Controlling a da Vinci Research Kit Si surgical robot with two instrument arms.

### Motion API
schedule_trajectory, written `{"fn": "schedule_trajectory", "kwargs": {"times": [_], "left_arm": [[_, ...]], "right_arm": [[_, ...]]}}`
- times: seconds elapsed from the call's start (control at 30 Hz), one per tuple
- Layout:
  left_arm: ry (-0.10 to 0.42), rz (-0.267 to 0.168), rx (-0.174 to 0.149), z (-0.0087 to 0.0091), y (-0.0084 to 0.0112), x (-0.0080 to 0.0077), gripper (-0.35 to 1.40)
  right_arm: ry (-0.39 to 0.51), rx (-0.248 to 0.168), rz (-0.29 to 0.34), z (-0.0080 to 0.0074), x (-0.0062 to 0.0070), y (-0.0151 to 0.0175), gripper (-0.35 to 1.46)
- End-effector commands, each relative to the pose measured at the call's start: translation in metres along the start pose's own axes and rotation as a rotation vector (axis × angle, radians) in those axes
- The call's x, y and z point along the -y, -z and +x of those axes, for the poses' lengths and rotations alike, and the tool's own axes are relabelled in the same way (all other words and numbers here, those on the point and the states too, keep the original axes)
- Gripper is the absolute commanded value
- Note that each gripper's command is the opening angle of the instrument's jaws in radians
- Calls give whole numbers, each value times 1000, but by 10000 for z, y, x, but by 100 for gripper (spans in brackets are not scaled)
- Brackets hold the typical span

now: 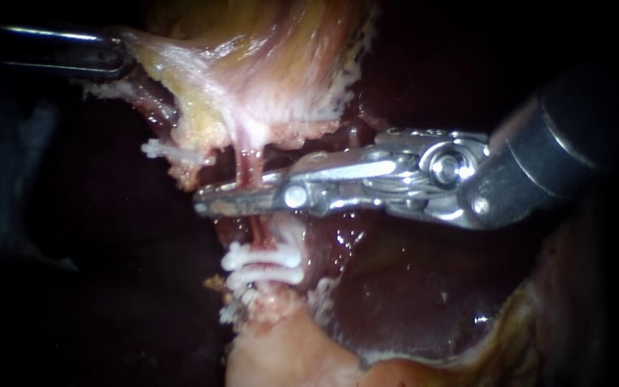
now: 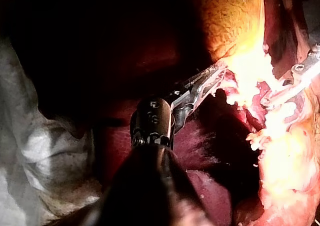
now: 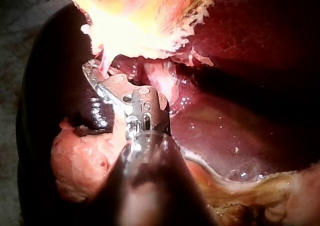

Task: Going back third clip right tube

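My right instrument [image 1: 205,199] reaches in from the right, and its slim metal jaws lie level across a thin pink tube [image 1: 248,166]. A narrow gap shows between the jaws, and the tube runs through that gap. Two white clips [image 1: 263,266] sit side by side on the same tube, lower down. My left instrument [image 1: 125,54], at the upper left, is shut on a pale fold of the gallbladder [image 1: 266,64] and holds it stretched. The left wrist view shows that grip [image 2: 215,76]. In the right wrist view the right instrument's jaws [image 3: 90,68] end under bright tissue.
Another white clip [image 1: 159,150] sticks out of frayed tissue left of the tube. Dark red liver [image 1: 410,287] lies under and to the right of the jaws. Pale fatty tissue [image 1: 288,351] bulges below the clips. Grey cloth [image 2: 45,151] lies beside the left instrument.
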Motion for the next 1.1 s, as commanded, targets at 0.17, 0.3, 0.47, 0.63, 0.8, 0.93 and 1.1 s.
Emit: {"fn": "schedule_trajectory", "kwargs": {"times": [0.17, 0.3, 0.47, 0.63, 0.8, 0.93, 1.1], "left_arm": [[0, 0, 0, 0, 0, 0, -35], [0, 1, -1, 0, -1, -1, -35], [0, 3, -2, -1, -2, -3, -35], [0, 3, -2, -1, -2, -4, -35], [0, 3, -1, -2, -1, -4, -35], [0, 3, -1, -2, -1, -4, -35], [0, 2, -1, -2, 1, -4, -35]], "right_arm": [[73, -14, 4, -2, -8, -9, 44], [125, -30, -36, -7, -21, -9, 44], [242, -16, -112, -11, -44, -4, 46], [341, 7, -155, -14, -54, 12, 48], [461, 24, -143, -23, -48, 36, 49], [535, 32, -144, -31, -39, 59, 50], [641, 49, -119, -48, -22, 98, 50]]}}
